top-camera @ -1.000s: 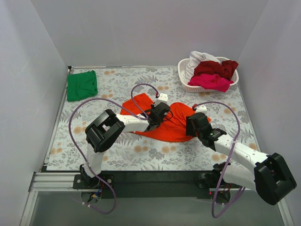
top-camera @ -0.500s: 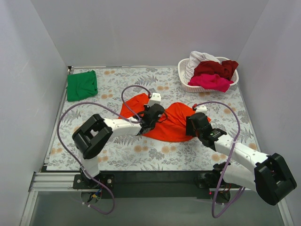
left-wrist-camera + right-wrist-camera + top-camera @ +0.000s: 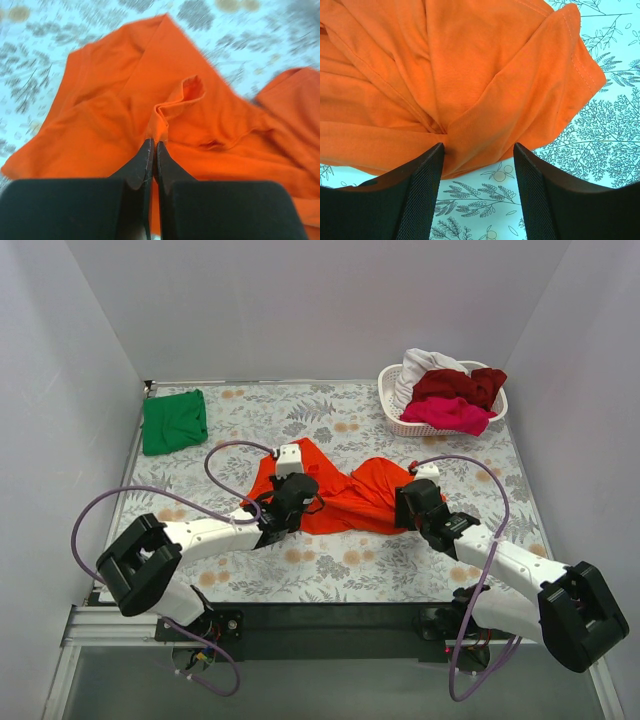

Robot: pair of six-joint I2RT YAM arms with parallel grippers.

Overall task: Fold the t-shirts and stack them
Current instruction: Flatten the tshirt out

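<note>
Orange-red t-shirt (image 3: 350, 498): you have it crumpled mid-table, stretched left to right, its creases gathering toward the right end and one ridge of cloth raised near the left.
Green t-shirt (image 3: 174, 421): folded into a flat square in your far left corner, well apart from the orange-red one.
Dark red t-shirt (image 3: 460, 385), magenta pink t-shirt (image 3: 450, 416), white t-shirt (image 3: 420, 367): unfolded and heaped together at your far right, with magenta nearest and white farthest.

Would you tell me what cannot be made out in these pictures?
1. Top view: the heap hides how many t-shirts the basket holds.
2. Top view: arms cover parts of the orange-red t-shirt.
3. Left wrist view: blurred; the shut left gripper hides how much cloth it pinches.
4. Right wrist view: unclear whether the open right gripper touches cloth.
</note>
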